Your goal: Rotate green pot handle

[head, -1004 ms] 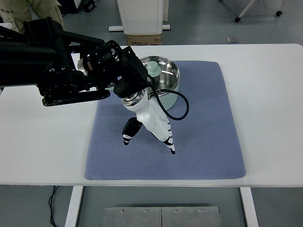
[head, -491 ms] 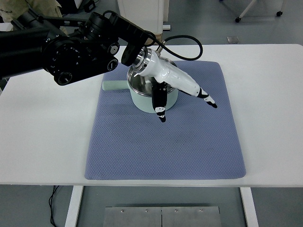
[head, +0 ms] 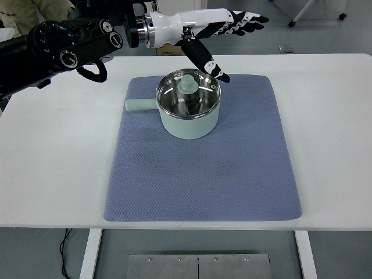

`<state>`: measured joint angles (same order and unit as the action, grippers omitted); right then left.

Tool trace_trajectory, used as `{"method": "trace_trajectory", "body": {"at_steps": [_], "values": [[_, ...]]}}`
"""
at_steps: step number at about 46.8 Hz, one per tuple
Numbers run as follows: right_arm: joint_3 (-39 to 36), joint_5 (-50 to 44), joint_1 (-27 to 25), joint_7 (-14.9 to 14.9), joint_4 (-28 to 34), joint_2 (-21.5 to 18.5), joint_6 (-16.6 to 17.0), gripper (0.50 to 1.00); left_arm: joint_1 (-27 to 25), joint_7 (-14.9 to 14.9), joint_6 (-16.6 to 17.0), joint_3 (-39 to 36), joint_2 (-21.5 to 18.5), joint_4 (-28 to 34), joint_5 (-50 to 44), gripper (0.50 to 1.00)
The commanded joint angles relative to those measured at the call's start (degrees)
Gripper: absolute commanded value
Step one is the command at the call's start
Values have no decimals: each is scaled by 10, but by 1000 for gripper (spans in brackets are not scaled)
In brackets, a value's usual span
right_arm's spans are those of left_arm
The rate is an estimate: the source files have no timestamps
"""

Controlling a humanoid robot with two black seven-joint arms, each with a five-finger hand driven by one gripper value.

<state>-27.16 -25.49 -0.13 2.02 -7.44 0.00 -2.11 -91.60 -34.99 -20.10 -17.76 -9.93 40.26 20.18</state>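
A pale green pot (head: 190,122) with a glass lid and green knob (head: 188,85) stands on the blue mat (head: 203,174). Its green handle (head: 140,105) points left. My left arm reaches in from the upper left, high over the table's far side. Its white hand (head: 224,40) is open, fingers stretched to the right and thumb hanging down behind the pot. It holds nothing and is clear of the pot.
A white cabinet (head: 174,20) and a cardboard box (head: 177,49) stand beyond the far edge. A person in tan clothing (head: 26,14) shows at the top left. A chair's wheeled base (head: 317,11) is at the top right.
The left hand has swung from low over the mat in front of the pot, up across it, to high behind it. The pot's handle now shows, pointing left.
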Motion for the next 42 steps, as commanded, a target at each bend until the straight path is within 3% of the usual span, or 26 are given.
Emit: {"method": "trace_trajectory", "body": {"at_steps": [1,17,28,42], "values": [[0,0,0,0,1,0,0,1000,12,0,9,1,-1,-19,-154,1000],[0,0,0,0,0,0,0,1000,77,0,74,0,1,-55,-340,1000],[0,0,0,0,1,0,0,1000,110,0,178,0,4,-54,-445,1000],[0,0,0,0,1,0,0,1000,129,0,242,2,11,-50,-571,1000]]}}
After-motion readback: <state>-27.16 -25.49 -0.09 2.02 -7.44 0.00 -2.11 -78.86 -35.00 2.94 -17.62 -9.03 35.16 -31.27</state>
